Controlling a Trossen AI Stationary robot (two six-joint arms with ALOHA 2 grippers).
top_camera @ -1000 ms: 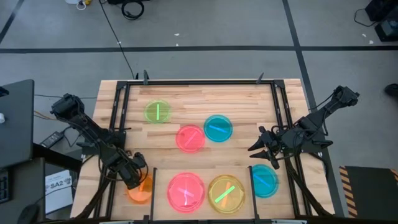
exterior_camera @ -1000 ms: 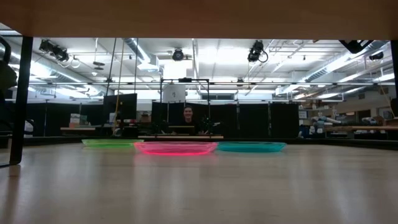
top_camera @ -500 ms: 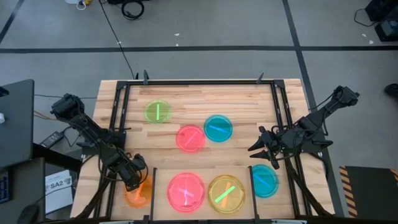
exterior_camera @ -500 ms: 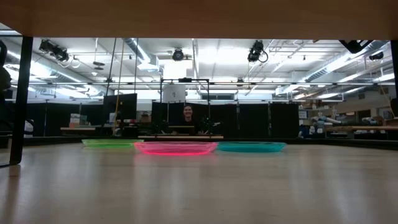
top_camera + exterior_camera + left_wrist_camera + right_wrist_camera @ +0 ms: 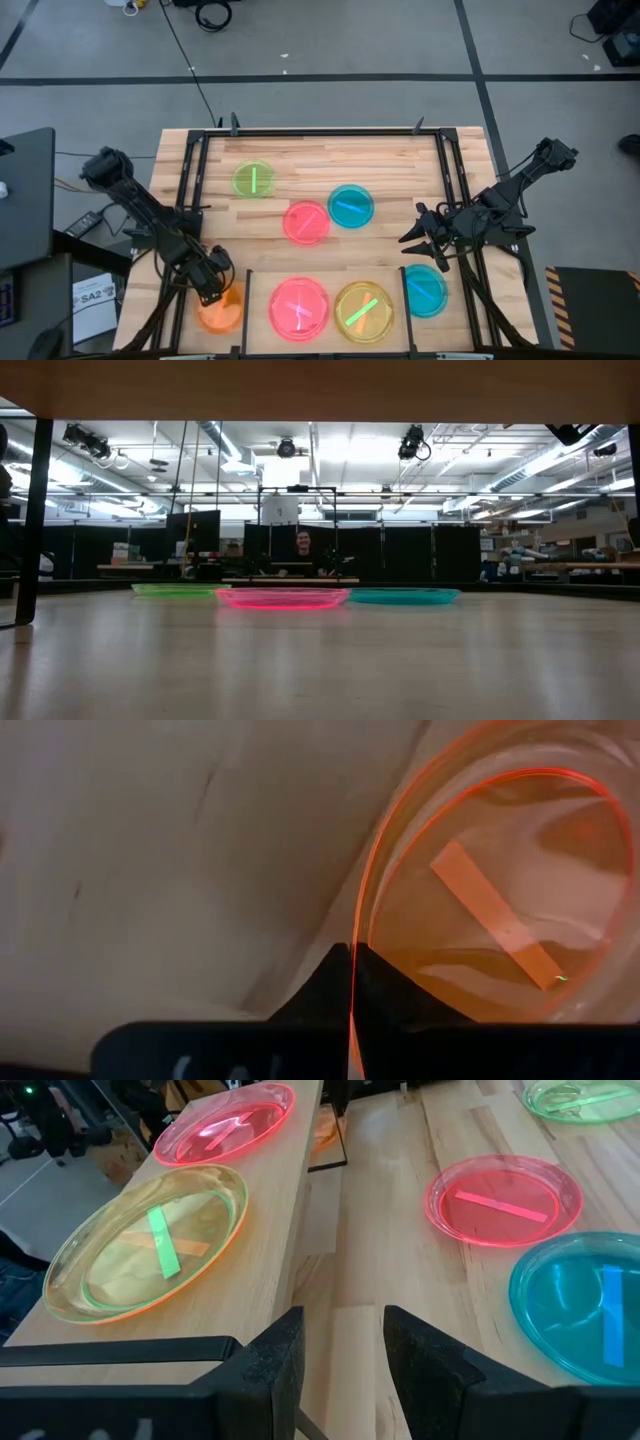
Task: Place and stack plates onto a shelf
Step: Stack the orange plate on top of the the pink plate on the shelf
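The wooden desk (image 5: 320, 165) carries the plates. On its near edge lie a big pink plate (image 5: 299, 306) and, just beside it, a yellow-orange plate (image 5: 364, 311) with a green stripe. A cyan plate (image 5: 427, 291) lies near the right corner. In the middle lie a smaller pink plate (image 5: 306, 222) and a cyan one (image 5: 351, 206), with a green plate (image 5: 253, 180) farther back. The left hand (image 5: 212, 290) is at the near left corner, its fingers (image 5: 330, 990) clamped together on the rim of the orange plate (image 5: 222, 311). The right hand (image 5: 413, 238) waits over the right side, fingers (image 5: 272, 1355) apart, holding nothing
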